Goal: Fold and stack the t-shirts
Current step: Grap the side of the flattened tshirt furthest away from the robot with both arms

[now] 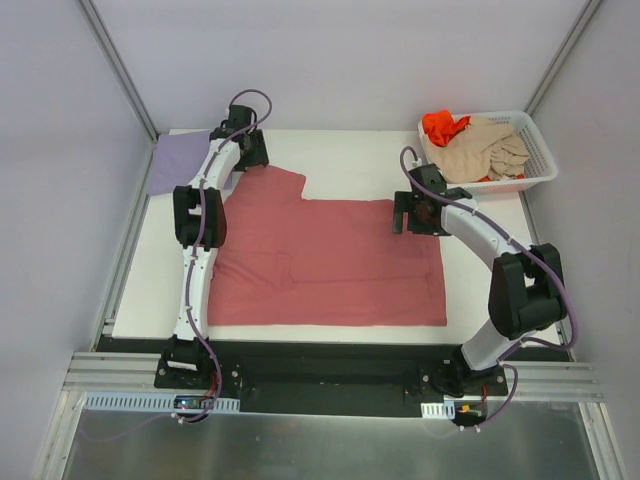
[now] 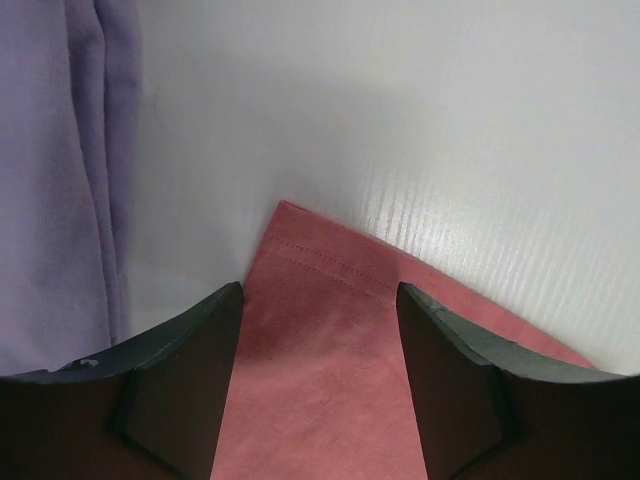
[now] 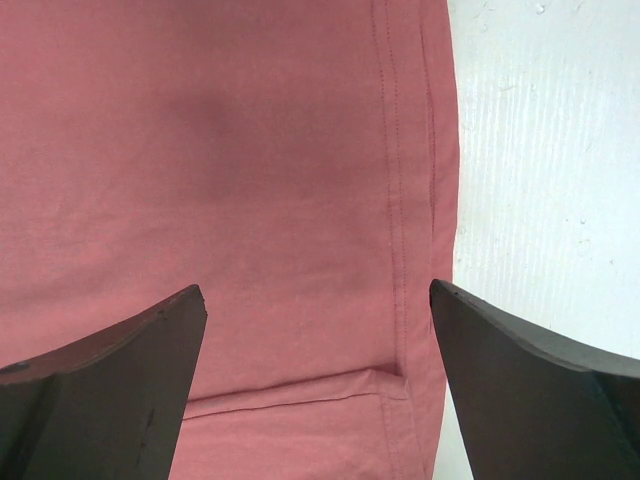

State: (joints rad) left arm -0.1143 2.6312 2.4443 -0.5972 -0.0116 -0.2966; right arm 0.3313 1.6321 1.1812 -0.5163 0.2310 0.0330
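The dusty rose-red t-shirt [image 1: 330,260] lies spread flat on the white table, partly folded. My left gripper [image 1: 248,150] is open over its far left corner; in the left wrist view the corner [image 2: 320,300] sits between the fingers. My right gripper [image 1: 412,215] is open over the shirt's right hem; the stitched hem [image 3: 400,200] shows between the fingers. The lavender-purple t-shirt [image 1: 178,162] lies folded at the far left and also shows in the left wrist view [image 2: 60,180]. The beige t-shirt [image 1: 485,148] and the orange t-shirt [image 1: 442,125] lie in the basket.
A white mesh basket [image 1: 540,170] stands at the far right corner of the table. Bare white table [image 1: 350,160] lies behind the red shirt. Grey walls with metal frame posts enclose the table on three sides.
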